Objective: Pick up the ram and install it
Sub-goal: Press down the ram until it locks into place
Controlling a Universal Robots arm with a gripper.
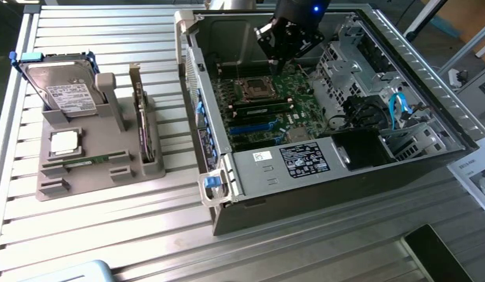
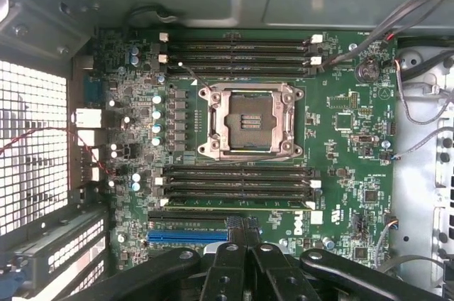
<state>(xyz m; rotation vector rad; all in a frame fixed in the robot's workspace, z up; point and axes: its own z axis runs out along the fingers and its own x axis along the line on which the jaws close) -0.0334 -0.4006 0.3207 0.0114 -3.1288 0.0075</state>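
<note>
- Open grey computer case (image 1: 226,194), green motherboard (image 2: 340,145) with silver processor socket (image 2: 250,122).
- Black gripper (image 2: 242,233) shut, empty, over slots.
- Thin green ram stick (image 1: 97,160) flat in grey holder tray (image 1: 70,182).

Ribbed metal table (image 1: 109,235), matt grey plastic holder (image 1: 93,170)

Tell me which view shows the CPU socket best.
Wrist view: the CPU socket sits mid-frame, seen nearly straight on, with its metal frame and open centre unobstructed. The exterior view shows the socket too, but small and at a slant on the motherboard.
</note>
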